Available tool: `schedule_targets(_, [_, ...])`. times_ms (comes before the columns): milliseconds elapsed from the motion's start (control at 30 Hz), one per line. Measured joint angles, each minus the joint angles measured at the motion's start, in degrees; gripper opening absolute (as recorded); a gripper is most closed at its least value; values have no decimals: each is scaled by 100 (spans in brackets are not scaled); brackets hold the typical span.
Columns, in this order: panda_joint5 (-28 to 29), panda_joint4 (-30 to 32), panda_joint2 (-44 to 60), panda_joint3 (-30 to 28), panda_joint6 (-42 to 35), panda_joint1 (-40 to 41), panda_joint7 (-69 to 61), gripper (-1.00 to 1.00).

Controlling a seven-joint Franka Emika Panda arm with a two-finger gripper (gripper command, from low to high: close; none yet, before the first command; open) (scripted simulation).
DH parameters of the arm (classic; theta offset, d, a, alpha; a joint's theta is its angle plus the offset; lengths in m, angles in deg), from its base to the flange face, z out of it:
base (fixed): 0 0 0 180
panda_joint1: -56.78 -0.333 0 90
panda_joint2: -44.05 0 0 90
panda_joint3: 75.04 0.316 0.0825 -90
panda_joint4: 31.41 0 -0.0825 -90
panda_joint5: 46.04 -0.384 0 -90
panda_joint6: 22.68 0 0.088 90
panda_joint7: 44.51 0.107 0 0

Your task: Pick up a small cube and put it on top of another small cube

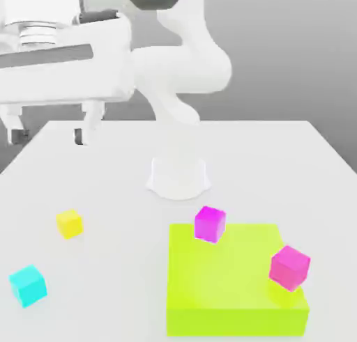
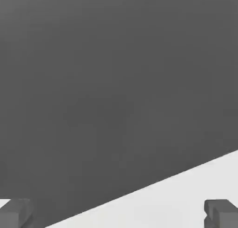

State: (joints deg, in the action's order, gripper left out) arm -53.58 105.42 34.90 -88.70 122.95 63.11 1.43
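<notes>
Pale tabletop and grey surroundings, evenly lit.
One tabletop (image 1: 125, 159), near-white, smooth, straight far edge, sides widening toward the viewer; one backdrop (image 1: 279, 55), plain grey, darker just above the tabletop's far edge; one dark grey expanse (image 2: 116, 83) in the hand view, meeting the white surface along a slanting straight line.

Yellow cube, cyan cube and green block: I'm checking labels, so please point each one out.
Yellow cube (image 1: 70, 223): exterior view, on its visible middle.
Cyan cube (image 1: 28, 286): exterior view, on its visible middle.
Green block (image 1: 237, 322): exterior view, on its front side face.
</notes>
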Motion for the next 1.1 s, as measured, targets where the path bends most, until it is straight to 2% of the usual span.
schedule_targets(367, [-478, 314, 2279, -469, 861, 791, -1, 0])
schedule_targets(533, [-996, 162, 3318, -40, 1551, 1257, -354, 0])
schedule_targets(567, [-1097, 122, 3490, 77, 1681, 1355, -430, -100])
schedule_targets(800, [-1111, 117, 3515, 96, 1701, 1371, -437, -100])
schedule_targets(933, [-632, 288, 2812, -300, 1178, 1077, -78, -100])
schedule_targets(1100, [-162, 1057, 1816, -734, 948, 1139, 77, -100])
